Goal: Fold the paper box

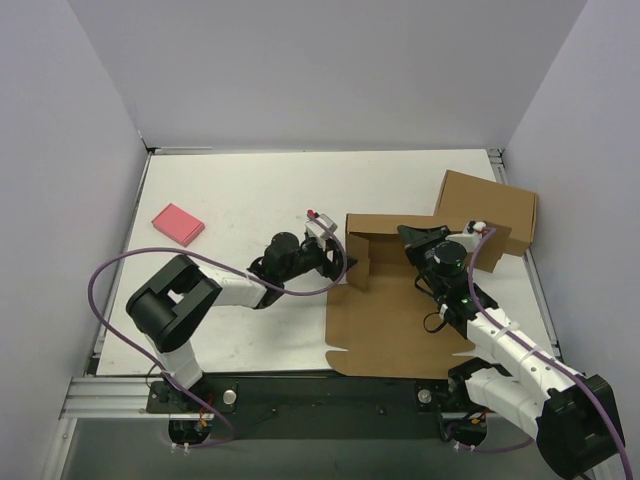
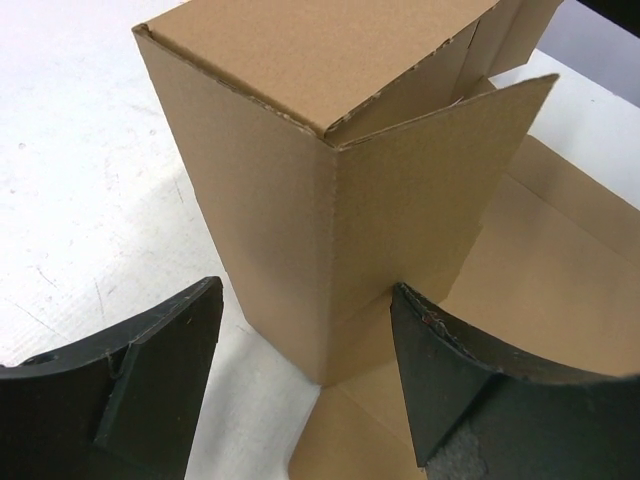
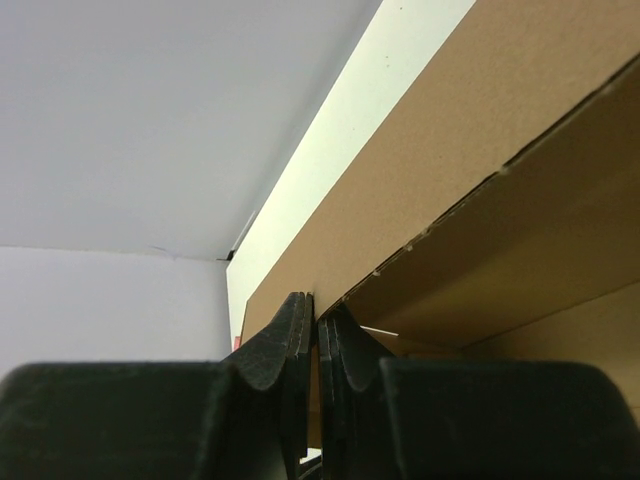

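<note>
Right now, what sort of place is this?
Probably a robot lab test cell: a white table enclosed by grey panels, with the left arm and right arm bolted to a metal rail.

A white table (image 1: 260, 200) stands enclosed by plain pale grey walls (image 1: 320, 70).

The end effector (image 3: 314, 318) had its two black fingers (image 3: 272, 352) pressed almost together, with a thin brown wall of the box (image 3: 470, 130) pinched edge-on between them. From the grip that wall ran up and to the right, and a second cardboard panel met it along a ragged edge, leaving a shadowed hollow underneath. Beyond the wall's top edge lay a pale strip of worktop (image 3: 395, 50), backed by grey walls (image 3: 150, 120).
</note>
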Robot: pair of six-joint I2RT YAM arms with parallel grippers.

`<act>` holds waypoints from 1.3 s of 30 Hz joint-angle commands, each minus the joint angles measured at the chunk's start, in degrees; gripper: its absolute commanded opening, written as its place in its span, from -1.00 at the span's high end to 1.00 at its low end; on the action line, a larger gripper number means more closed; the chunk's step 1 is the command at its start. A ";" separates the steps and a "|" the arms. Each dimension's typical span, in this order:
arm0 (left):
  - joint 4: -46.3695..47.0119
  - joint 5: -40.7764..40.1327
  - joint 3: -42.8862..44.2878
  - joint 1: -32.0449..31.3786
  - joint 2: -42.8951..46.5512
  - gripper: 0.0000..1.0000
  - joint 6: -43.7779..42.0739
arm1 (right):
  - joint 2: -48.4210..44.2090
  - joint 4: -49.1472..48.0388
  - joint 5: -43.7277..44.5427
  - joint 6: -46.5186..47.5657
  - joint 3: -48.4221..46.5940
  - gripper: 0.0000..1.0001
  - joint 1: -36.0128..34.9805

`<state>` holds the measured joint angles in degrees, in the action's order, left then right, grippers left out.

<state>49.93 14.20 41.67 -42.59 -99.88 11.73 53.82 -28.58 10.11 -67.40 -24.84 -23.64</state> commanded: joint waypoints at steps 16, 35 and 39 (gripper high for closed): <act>-6.52 -18.50 6.67 -4.26 -3.22 -0.55 -14.45 | -0.12 13.28 -1.49 -1.95 -4.34 1.00 0.08; -3.26 -19.38 11.41 -5.05 -5.24 -0.54 -17.35 | 0.58 15.04 -2.64 -3.53 -4.34 1.00 0.08; -2.74 -19.91 12.38 -5.49 -5.77 -0.54 -17.53 | 1.02 14.69 -2.81 -3.97 -4.25 1.00 0.08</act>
<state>43.03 -3.03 50.26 -47.99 -105.06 -4.43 53.76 -19.55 9.63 -73.56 -29.17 -23.53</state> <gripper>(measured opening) 0.773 0.044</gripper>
